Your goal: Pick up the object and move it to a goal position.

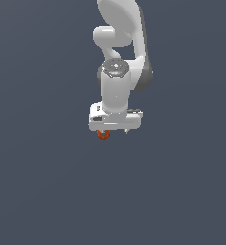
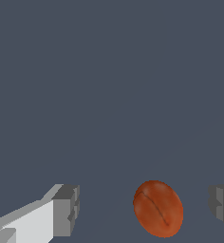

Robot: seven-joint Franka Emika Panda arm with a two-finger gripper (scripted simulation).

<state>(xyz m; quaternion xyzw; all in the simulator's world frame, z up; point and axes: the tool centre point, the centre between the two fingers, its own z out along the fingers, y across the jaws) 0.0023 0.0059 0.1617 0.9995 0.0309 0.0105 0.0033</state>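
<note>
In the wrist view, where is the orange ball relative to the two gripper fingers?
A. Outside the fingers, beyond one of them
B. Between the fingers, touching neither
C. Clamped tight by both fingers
B: the ball lies in the gap of the open gripper, with clear space to each of the fingers on either side.

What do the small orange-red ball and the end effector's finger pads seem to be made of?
Small orange-red roundish object: smooth, slightly glossy, with a shallow curved groove; perhaps plastic or rubber, but the render leaves it open. Grey blocky finger pads of the end effector: matte, ridged, likely rubber or plastic.
</note>
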